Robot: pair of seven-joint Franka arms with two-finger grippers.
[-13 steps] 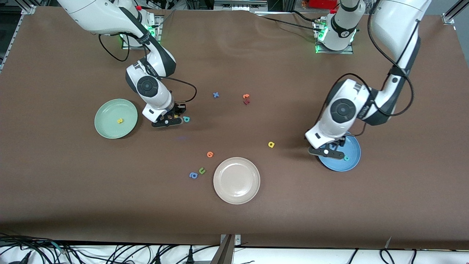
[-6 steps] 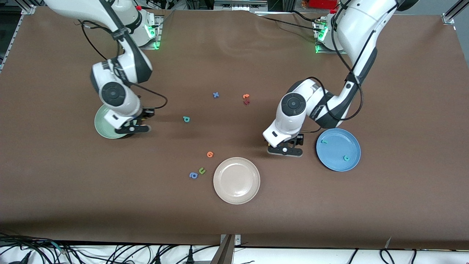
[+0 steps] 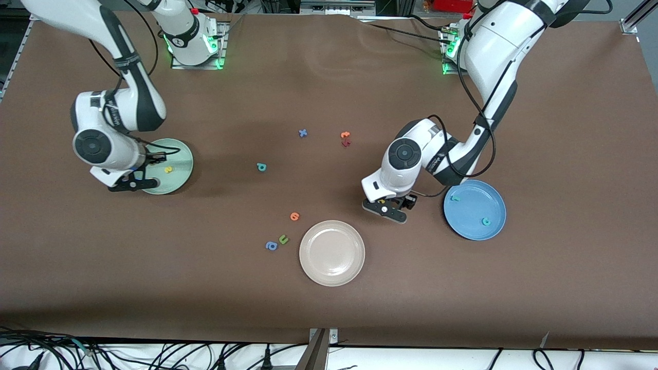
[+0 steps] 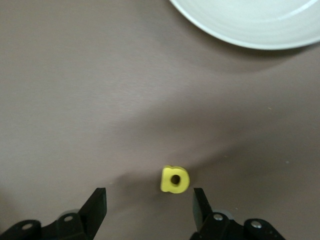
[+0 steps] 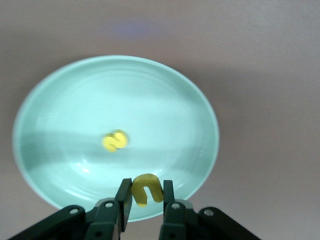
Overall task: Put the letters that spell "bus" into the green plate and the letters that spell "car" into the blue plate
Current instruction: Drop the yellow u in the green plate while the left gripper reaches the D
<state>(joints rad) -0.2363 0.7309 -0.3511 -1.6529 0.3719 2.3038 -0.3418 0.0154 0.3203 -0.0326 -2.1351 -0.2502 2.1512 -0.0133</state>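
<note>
My right gripper (image 3: 132, 183) (image 5: 146, 197) hangs over the rim of the green plate (image 3: 178, 154) (image 5: 165, 105), shut on the yellow u (image 5: 146, 189). The yellow s (image 3: 168, 169) (image 5: 115, 141) lies in that plate. My left gripper (image 3: 393, 209) (image 4: 148, 206) is down at the table between the beige plate and the blue plate (image 3: 475, 208), open, with the yellow a (image 4: 175, 179) between its fingers (image 4: 97, 207) and close to one of them. In the blue plate lie the teal r (image 3: 455, 198) and the teal c (image 3: 485, 221). The teal b (image 3: 261, 166) lies on the table mid-way.
The beige plate (image 3: 332, 270) (image 4: 225, 36) stands nearest the front camera. Loose letters: a blue x (image 3: 303, 133), an orange one (image 3: 345, 134) and a dark red one (image 3: 346, 143), another orange one (image 3: 294, 216), a green u (image 3: 283, 239), a blue rounded letter (image 3: 271, 246).
My right arm swung from beside the teal b to the green plate, carrying the yellow u. My left arm left the blue plate and came down around the yellow a.
</note>
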